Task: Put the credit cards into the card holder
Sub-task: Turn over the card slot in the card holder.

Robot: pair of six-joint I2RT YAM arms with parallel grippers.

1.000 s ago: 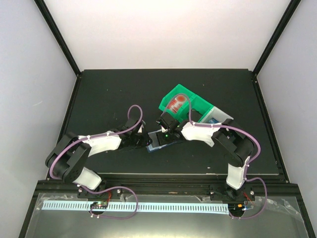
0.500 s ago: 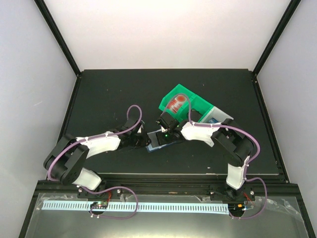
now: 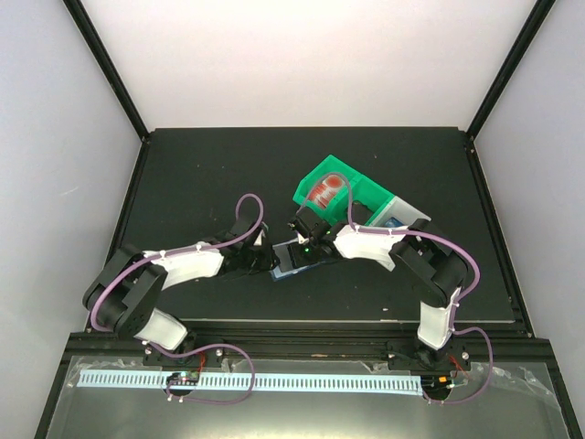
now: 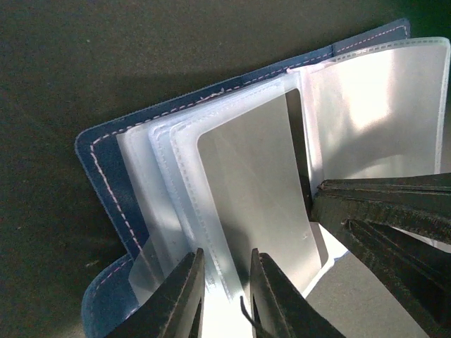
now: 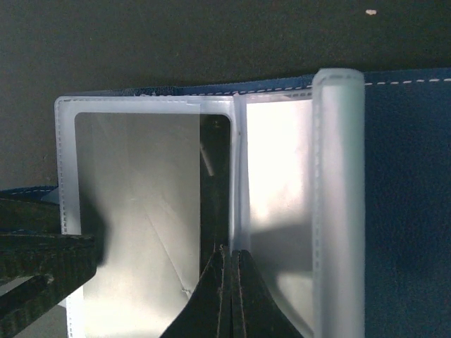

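Observation:
The card holder (image 3: 280, 273) lies open in the middle of the mat, with a dark blue cover (image 4: 95, 162) and clear sleeves. A dark card (image 5: 215, 176) sits inside one sleeve and shines grey under glare in the left wrist view (image 4: 254, 197). My left gripper (image 4: 225, 282) is narrowly open, its tips straddling the stitched sleeve edge. My right gripper (image 5: 230, 257) is shut, its tips resting on the card's spine-side edge, beside a sleeve leaf that stands on edge. In the top view the two grippers (image 3: 271, 260) (image 3: 300, 254) meet over the holder.
A green and white compartment tray (image 3: 361, 187) stands just behind the right gripper. It holds a red-and-white card (image 3: 326, 190) and a blue one (image 3: 391, 222). The right gripper's fingers (image 4: 380, 211) and the left gripper's fingers (image 5: 35, 246) are close together.

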